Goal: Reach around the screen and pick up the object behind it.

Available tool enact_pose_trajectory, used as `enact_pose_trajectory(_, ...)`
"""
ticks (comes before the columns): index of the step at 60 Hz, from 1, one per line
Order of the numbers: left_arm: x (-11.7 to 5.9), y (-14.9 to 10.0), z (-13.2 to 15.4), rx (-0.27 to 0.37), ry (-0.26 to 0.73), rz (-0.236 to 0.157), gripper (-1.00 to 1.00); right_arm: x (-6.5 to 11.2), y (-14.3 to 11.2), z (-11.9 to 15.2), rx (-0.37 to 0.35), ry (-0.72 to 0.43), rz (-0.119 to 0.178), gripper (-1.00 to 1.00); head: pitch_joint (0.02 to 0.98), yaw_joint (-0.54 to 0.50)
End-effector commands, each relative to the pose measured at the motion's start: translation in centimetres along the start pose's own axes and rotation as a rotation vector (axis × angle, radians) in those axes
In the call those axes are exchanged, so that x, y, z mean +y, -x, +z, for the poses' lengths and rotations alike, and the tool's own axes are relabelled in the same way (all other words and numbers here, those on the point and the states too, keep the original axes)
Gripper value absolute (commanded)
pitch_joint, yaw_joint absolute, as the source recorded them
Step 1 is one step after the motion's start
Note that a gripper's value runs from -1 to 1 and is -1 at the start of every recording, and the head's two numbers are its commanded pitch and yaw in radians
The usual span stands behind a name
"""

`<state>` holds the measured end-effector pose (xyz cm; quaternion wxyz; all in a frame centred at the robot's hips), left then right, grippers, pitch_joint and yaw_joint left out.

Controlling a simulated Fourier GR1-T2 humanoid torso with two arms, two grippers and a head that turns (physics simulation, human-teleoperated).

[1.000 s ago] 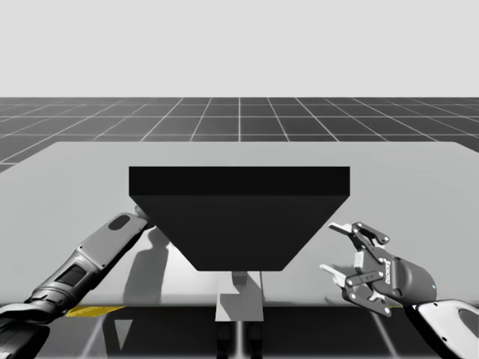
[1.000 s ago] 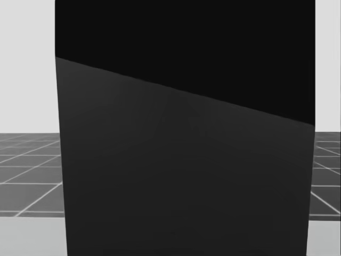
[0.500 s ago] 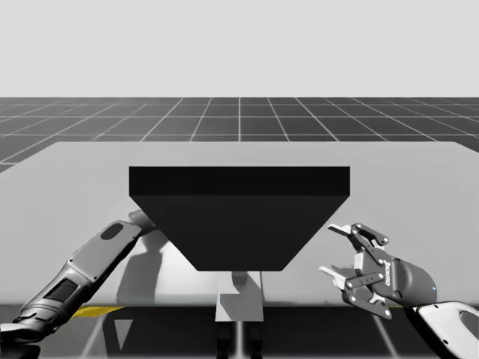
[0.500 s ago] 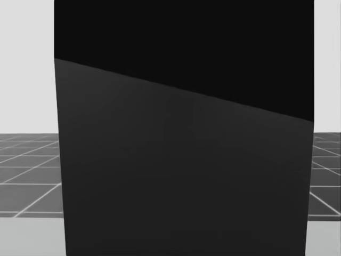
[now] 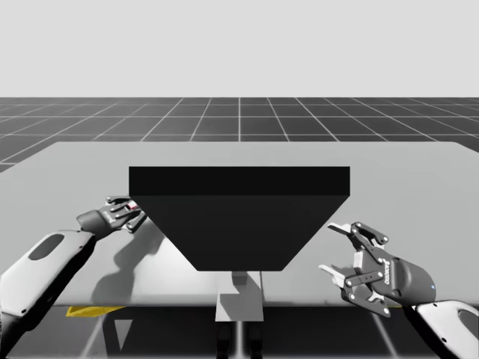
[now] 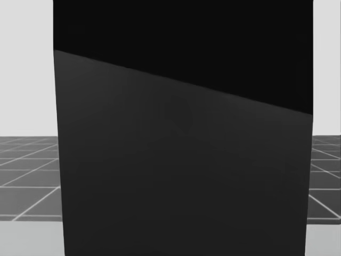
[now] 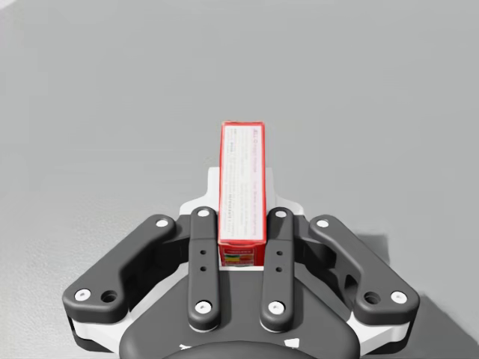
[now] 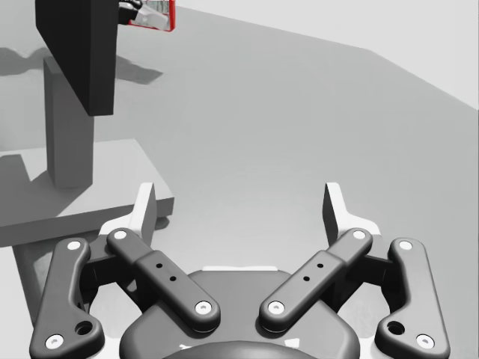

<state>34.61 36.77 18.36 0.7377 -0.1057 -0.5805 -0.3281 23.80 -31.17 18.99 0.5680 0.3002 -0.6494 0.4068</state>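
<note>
left wrist view: left gripper (image 7: 241, 198) is clenched on a slim red box (image 7: 242, 179), one finger pressed to each long side. the box points straight ahead from between the fingers. its upward face is a white panel with a red border and lines of fine print, too small to read; a small yellow and multicolour strip sits at the end nearest the palm. grey table (image 7: 374, 112) lies beyond it.

high view: black screen (image 5: 239, 217) stands centre frame on a grey post. left gripper (image 5: 123, 213) sits just beside the screen's left edge, left of centre, with a sliver of the red box (image 5: 133, 205) showing at its fingers. its shadow falls on the table (image 5: 419, 194) lower down. right gripper (image 5: 331, 249) hangs at lower right, near the screen's right edge and apart from it, fingers spread wide with nothing between them.

right wrist view: right gripper (image 8: 241, 202) is released, with bare table between the fingers. far ahead and off to one side, the screen (image 8: 75, 52) stands on its post (image 8: 69, 127). the red box (image 8: 153, 13) is held just past the screen's edge in the left gripper (image 8: 131, 9), its print unreadable.

head view: screen (image 6: 181, 160) covers the centre, with dark grid floor (image 6: 26, 170) at either side.
</note>
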Motion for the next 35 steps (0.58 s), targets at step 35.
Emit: enact_pose_trajectory(35,3.4,-16.7,7.0,-0.195,-0.159,-0.274,1.00,-0.2,0.4,-0.2,0.024,0.019,0.017,-1.00,0.105,0.03)
